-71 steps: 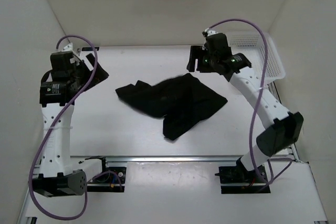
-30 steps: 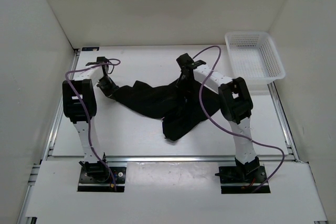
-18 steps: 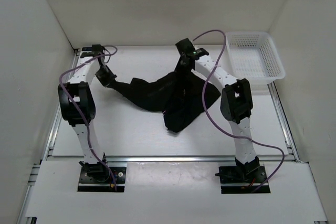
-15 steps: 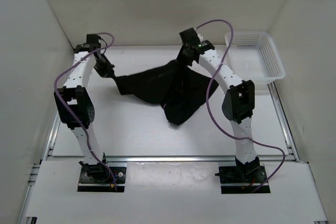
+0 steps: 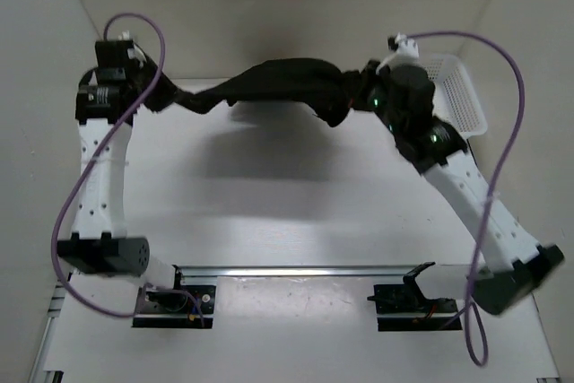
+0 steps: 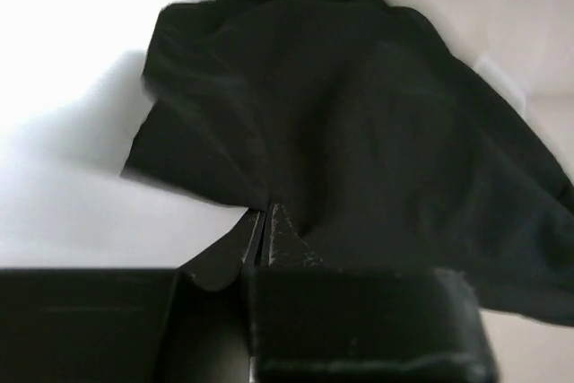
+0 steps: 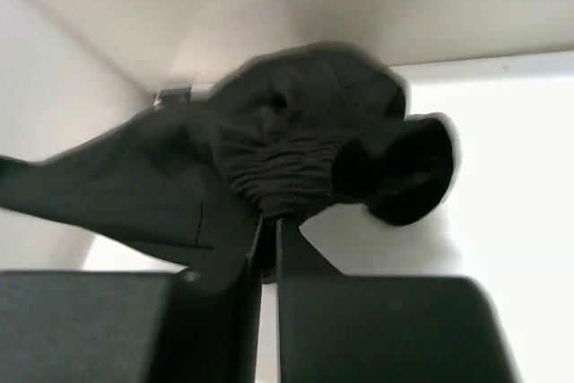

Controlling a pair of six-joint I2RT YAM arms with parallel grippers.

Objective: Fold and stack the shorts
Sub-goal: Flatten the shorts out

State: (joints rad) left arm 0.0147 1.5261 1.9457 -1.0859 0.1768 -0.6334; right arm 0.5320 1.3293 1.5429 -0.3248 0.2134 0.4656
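The black shorts [image 5: 278,81] hang in the air above the far part of the table, pulled into a sagging band between both arms. My left gripper [image 5: 165,96] is shut on the band's left end. In the left wrist view the fingertips [image 6: 266,217] pinch the cloth and the shorts [image 6: 359,123] spread away beyond them. My right gripper [image 5: 357,99] is shut on the right end. In the right wrist view its jaws [image 7: 269,226] clamp the gathered waistband of the shorts [image 7: 278,159], with a fold bunched to the right.
A white mesh basket [image 5: 459,94] stands at the back right, partly hidden behind the right arm. The shorts cast a wide shadow on the white tabletop [image 5: 269,221]. White walls close in the back and both sides.
The shorts lay crumpled on the table with both grippers at their edges. Both arms have since risen, lifting the shorts clear of the table and stretching them.
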